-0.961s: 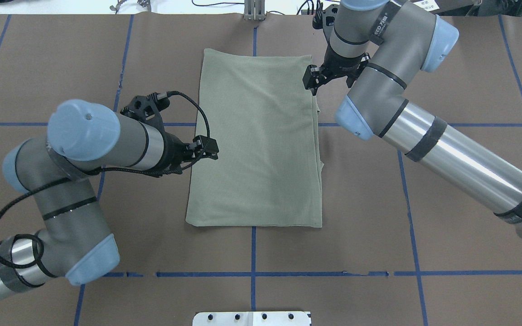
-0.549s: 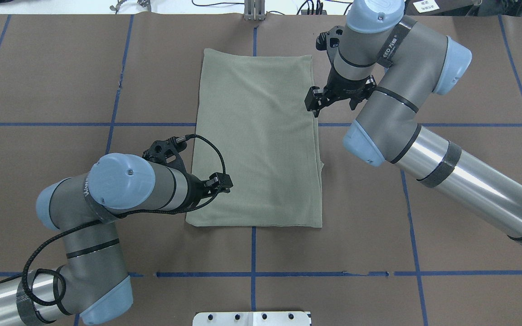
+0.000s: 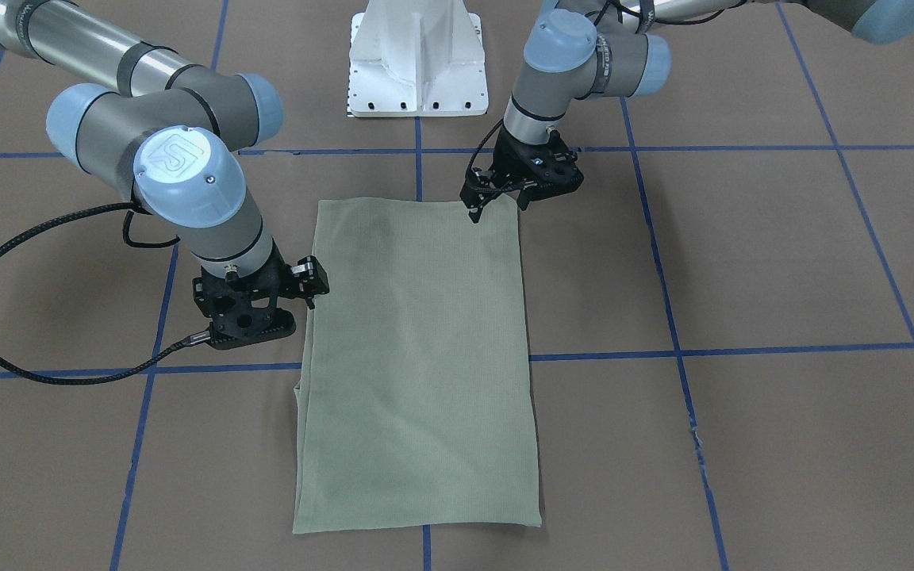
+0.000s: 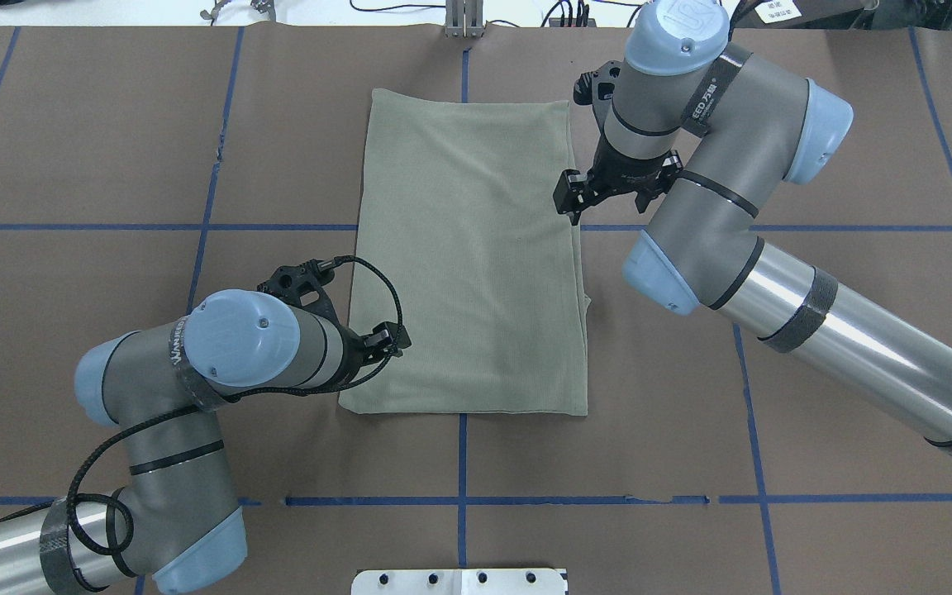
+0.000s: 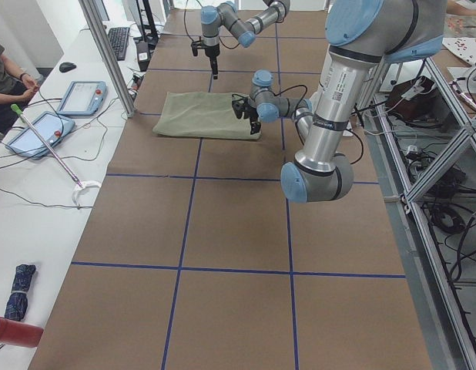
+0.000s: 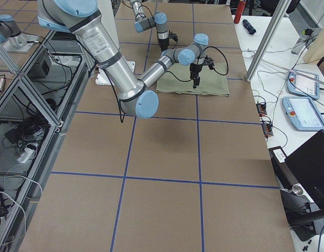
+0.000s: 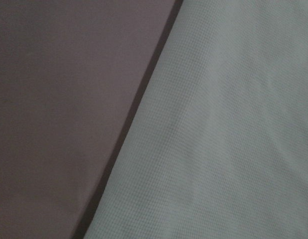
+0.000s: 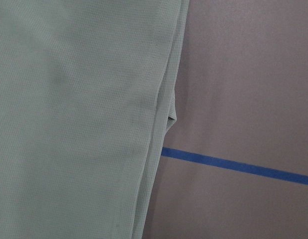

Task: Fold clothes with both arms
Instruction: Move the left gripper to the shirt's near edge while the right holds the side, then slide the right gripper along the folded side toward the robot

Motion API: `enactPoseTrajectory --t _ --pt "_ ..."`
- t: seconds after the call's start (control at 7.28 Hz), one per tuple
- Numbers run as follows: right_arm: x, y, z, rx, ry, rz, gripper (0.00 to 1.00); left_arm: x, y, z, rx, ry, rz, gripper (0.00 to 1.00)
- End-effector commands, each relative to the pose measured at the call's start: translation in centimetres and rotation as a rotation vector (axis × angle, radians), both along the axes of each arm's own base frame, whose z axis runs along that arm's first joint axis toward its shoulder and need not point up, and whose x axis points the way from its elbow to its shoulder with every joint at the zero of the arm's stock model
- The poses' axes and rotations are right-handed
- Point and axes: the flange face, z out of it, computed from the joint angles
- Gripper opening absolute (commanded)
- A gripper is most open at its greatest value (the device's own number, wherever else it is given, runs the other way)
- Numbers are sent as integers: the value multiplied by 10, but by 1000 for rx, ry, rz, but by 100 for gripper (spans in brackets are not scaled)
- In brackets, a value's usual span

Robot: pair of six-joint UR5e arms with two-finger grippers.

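Brown paper-covered table (image 4: 856, 372), crossed by blue tape lines (image 4: 608, 499). Seen from overhead, broad bare room at 3 and 9 o'clock of the olive-green shirt (image 4: 468, 248), a narrower strip at 12, a wide band at 6. Beyond the 12 o'clock edge, a white bench (image 5: 30, 231) with tablets (image 5: 80, 96) and cables, and a seated person (image 5: 3, 69) at its end.

Right arm (image 4: 815, 322) slanting in from 4 o'clock, elbow bent over bare table just beside the shirt's 3 o'clock edge. Left arm (image 4: 162, 413) in from 8 o'clock, folded over the table beside the shirt's near left corner.

Shirt at the table's middle, flat, folded to a long rectangle, with the long axis along 12–6 and the 6 o'clock end slightly wider. Stacked layers stepped along the 3 o'clock edge. Neck end: cannot tell.

White pedestal base (image 3: 417, 63) at 6 o'clock, well apart from the shirt.

Right gripper (image 4: 568, 198) pointing down at the shirt's 2 o'clock edge. Left gripper (image 4: 389, 340) over the edge between 7 and 8 o'clock. Jaws of both spread wide open.
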Motion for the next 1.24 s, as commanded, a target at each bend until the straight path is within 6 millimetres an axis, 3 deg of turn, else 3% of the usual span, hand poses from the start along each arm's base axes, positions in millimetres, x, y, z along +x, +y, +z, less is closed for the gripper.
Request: enactPoseTrajectory --t 0.0,0.55,0.96,1.1 --pt "0 0 5 -5 4 -1 100 8 10 11 -11 -28 18 100" --pt "-1 0 6 -5 4 -1 100 18 15 20 -14 -49 28 97" --pt "0 0 9 -6 8 -1 100 17 14 20 -14 -49 24 81" --pt "0 0 9 -6 8 -1 100 17 14 20 -13 -49 25 70"
